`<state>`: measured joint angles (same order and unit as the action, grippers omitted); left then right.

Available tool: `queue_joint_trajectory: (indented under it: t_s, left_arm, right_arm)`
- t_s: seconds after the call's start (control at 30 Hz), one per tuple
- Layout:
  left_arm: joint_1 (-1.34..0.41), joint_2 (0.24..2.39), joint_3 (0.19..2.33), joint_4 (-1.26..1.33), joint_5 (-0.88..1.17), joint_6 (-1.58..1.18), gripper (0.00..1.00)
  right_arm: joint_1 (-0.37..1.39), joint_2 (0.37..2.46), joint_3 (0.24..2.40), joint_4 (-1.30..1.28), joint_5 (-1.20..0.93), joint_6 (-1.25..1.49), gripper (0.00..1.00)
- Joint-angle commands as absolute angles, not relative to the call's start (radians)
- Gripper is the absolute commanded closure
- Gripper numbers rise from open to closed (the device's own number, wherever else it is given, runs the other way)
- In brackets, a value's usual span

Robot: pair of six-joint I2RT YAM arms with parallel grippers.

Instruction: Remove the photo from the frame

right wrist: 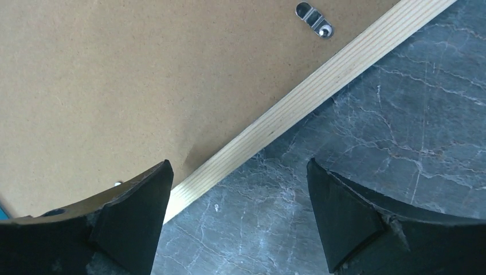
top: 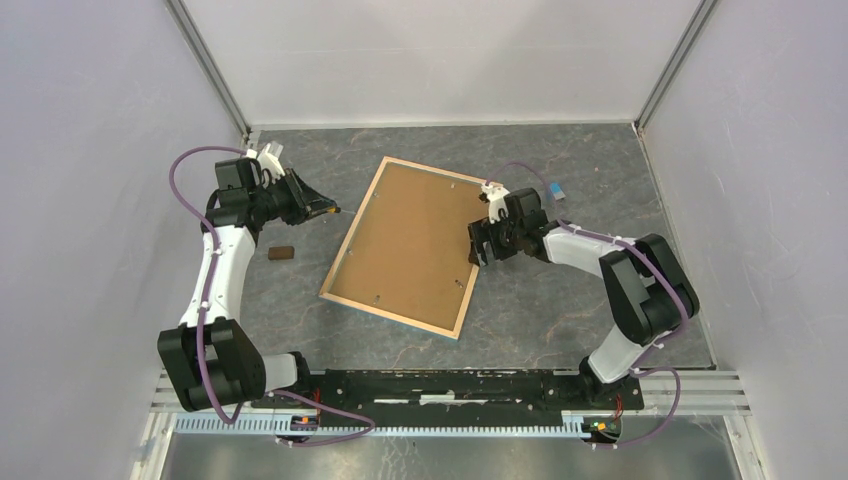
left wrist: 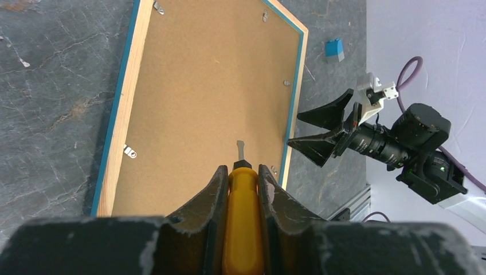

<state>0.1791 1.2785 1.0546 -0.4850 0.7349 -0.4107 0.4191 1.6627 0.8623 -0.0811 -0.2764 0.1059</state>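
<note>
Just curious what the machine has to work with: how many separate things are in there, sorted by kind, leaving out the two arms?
Picture frame, lying back side up: 1
Screwdriver, held in the left pincer: 1
Small blue block: 1
Small brown block: 1
Total: 4

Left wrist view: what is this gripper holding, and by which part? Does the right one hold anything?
The left gripper is shut on a screwdriver, clamped by its yellow handle. The right gripper is open over the frame edge, holding nothing.
</note>
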Motion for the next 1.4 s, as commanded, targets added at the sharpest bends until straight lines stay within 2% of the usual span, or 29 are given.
queue_joint_trajectory:
  t_s: [0.0, 0.13, 0.4, 0.77, 0.87, 0.93, 0.97, 1.1, 1.17, 1.27, 1.37]
  left_arm:
    - [0.182, 1.253, 1.082, -0.484, 0.730, -0.332, 0.98]
    - [0.182, 1.255, 1.088, -0.511, 0.701, -0.281, 0.98]
    - [0.151, 1.266, 1.117, -0.593, 0.641, -0.153, 0.98]
    - [-0.003, 1.269, 1.157, -0.830, 0.488, 0.253, 0.98]
    - [-0.091, 1.264, 1.146, -0.880, 0.445, 0.344, 0.98]
    - [-0.160, 1.260, 1.131, -0.887, 0.395, 0.368, 0.98]
    - [-0.204, 1.259, 1.122, -0.885, 0.358, 0.374, 0.98]
    - [-0.309, 1.262, 1.105, -0.871, 0.312, 0.381, 0.98]
    - [-0.340, 1.263, 1.100, -0.863, 0.311, 0.386, 0.98]
    - [-0.409, 1.270, 1.086, -0.859, 0.280, 0.406, 0.98]
    - [-0.472, 1.281, 1.064, -0.827, 0.232, 0.405, 0.98]
  right_arm:
    - [0.435, 1.674, 0.861, -0.030, -0.223, 0.173, 0.09]
    - [0.450, 1.707, 0.863, -0.036, -0.168, 0.175, 0.16]
    - [0.434, 1.799, 0.940, -0.135, 0.037, 0.120, 0.46]
    - [0.327, 1.747, 0.976, -0.199, -0.043, 0.009, 0.81]
    - [0.315, 1.740, 0.968, -0.198, -0.079, -0.030, 0.85]
    - [0.313, 1.740, 0.958, -0.189, -0.101, -0.028, 0.83]
    - [0.310, 1.740, 0.953, -0.187, -0.118, -0.026, 0.78]
    - [0.277, 1.705, 0.928, -0.164, -0.226, -0.028, 0.44]
    - [0.251, 1.670, 0.918, -0.158, -0.266, -0.036, 0.36]
    - [0.240, 1.633, 0.906, -0.184, -0.304, -0.064, 0.31]
    - [0.240, 1.610, 0.877, -0.199, -0.333, -0.074, 0.30]
